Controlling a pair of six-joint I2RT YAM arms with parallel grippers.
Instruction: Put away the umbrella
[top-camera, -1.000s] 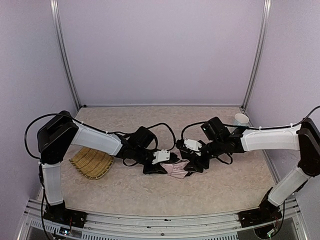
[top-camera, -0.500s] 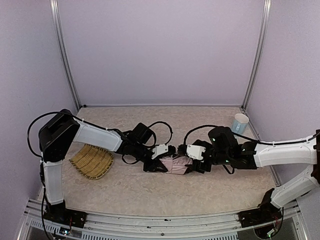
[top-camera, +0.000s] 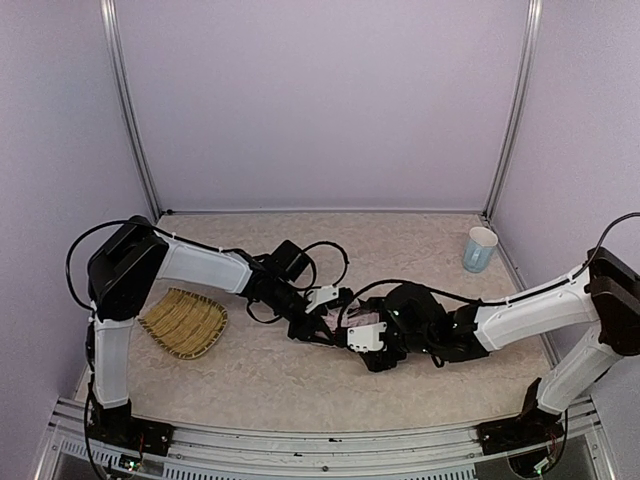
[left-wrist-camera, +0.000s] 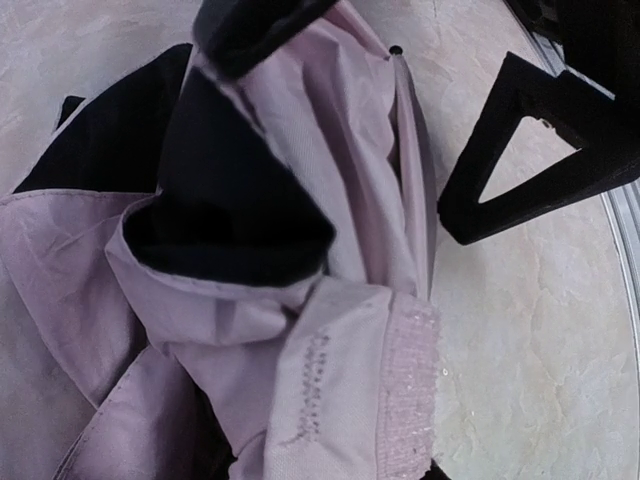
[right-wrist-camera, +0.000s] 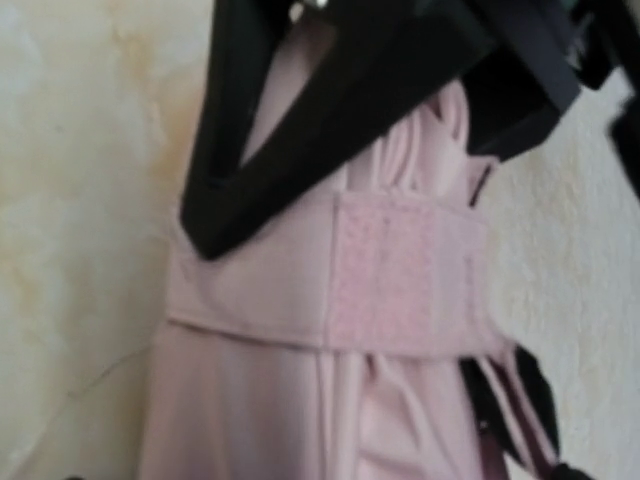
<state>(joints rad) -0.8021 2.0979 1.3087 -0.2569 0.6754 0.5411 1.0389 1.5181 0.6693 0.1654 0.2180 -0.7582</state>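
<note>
The umbrella (top-camera: 334, 318) lies folded on the table's middle, mostly hidden between the two grippers. In the left wrist view its pale pink canopy (left-wrist-camera: 340, 240) shows black lining and a closure strap (left-wrist-camera: 408, 390). In the right wrist view the strap (right-wrist-camera: 400, 270) lies across the gathered canopy (right-wrist-camera: 260, 400). My left gripper (top-camera: 310, 328) is at the umbrella's left end; its fingers (right-wrist-camera: 300, 110) show in the right wrist view, pinching fabric. My right gripper (top-camera: 350, 328) is at the right end; its fingers (left-wrist-camera: 520, 150) stand apart on either side of the canopy. The handle and shaft are hidden.
A woven straw tray (top-camera: 185, 322) lies at the left near the left arm's base. A pale blue cup (top-camera: 479, 248) stands at the back right. Black cables (top-camera: 320, 255) loop over the table behind the grippers.
My right arm has turned its gripper almost on the spot, now close over the umbrella. The umbrella looks more gathered and more hidden. My left gripper has barely moved.
</note>
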